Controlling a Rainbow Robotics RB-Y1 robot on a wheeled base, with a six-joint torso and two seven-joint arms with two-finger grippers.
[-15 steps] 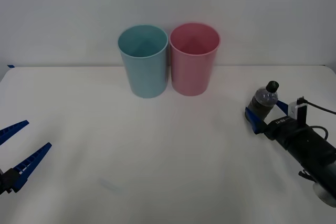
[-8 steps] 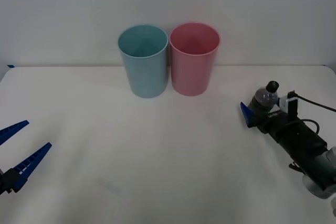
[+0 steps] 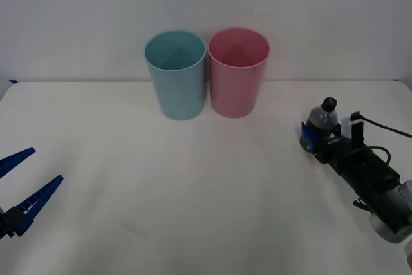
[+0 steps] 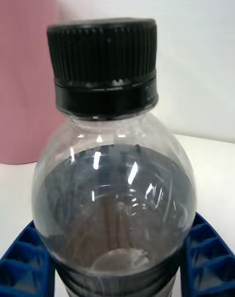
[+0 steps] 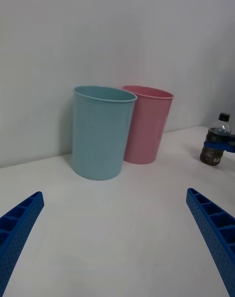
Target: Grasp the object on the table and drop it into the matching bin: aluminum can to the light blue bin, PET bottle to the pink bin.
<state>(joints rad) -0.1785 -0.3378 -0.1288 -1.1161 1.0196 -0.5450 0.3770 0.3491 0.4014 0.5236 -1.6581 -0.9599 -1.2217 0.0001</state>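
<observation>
A wide white matte tabletop (image 3: 193,178) fills the lower part of the front view, and behind it stands a plain pale wall (image 3: 322,17). At the lower left edge of that view the left tool (image 3: 19,181) waits low over the tabletop, its two blue ribbed fingers spread wide apart with nothing between them.

In the upper middle stand two tall round tubs, close side by side near the wall. The light blue bin (image 3: 176,74) is on the left and the pink bin (image 3: 237,71) is just to its right. Both have smooth plain walls.

At the right side, well apart from the bins, the PET bottle (image 3: 321,122) stands upright on the tabletop. The right tool (image 3: 317,138) is closed on its lower body, one blue finger (image 4: 22,262) at each side. A small white marking is on the black arm behind the tool, but it is too small to read.

The bottle is small and clear, with a ribbed black screw cap (image 4: 104,62) and a rounded shoulder. Dark brown liquid fills it up to the shoulder.
</observation>
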